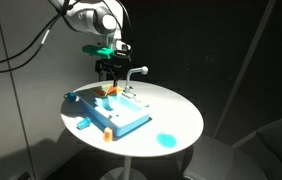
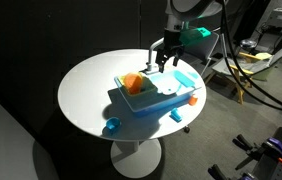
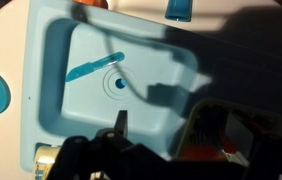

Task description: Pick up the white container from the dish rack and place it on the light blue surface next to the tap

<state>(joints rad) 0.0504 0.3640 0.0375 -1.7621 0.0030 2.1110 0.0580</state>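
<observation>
Your pincer (image 2: 162, 62) hangs over the sink basin beside the dish rack (image 2: 133, 84), jaws wide open, and the white container can't be made out, so descending blind risks clipping the tap (image 1: 133, 74) or snagging the rack.

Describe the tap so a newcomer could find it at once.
Start at the round white table and find the light blue toy sink unit lying on it. At the unit's far edge, just beside the gripper, rises the tap. It is the only thin, grey-white gooseneck there, standing taller than the flat blue unit.
</observation>
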